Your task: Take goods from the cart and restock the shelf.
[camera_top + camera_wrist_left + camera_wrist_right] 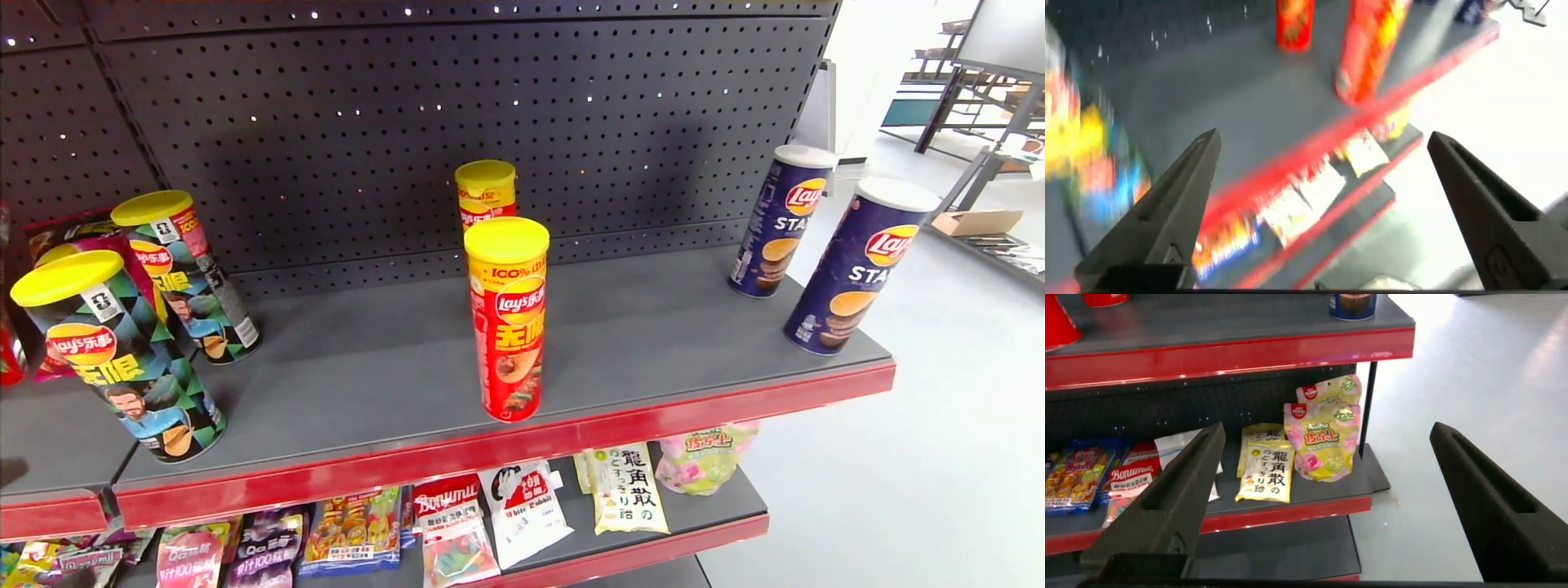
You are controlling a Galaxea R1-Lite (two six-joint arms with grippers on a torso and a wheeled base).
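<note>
Head view shows a gray shelf [367,367] with a red front edge, and tall chip cans stand on it. The front red can [506,327] has a yellow lid and stands upright in the middle, near the front edge.

Far to the left of the front red can are two green cans with yellow lids. The near green can [114,359] is by the front edge, and the far green can [188,278] is farther back. Right behind the front red can, by the back wall, stands the back red can [486,192]. Well to its right are two blue cans with white lids: the far blue can [780,224], then the near blue can [861,269] at the shelf's end.

Below the front red can is the lower shelf [637,555] with snack bags on it. A white bag [522,510] lies just under the can. A yellow bag [629,490] is more to the right, and then comes a pink and green bag [706,457].

In the left wrist view, the left gripper [1323,135] is spread wide and holds nothing. The front red can looks blurry past its fingers.

In the right wrist view, the right gripper [1328,426] is spread wide too and holds nothing. It is lower than the front red can and faces the lower shelf's bags.
</note>
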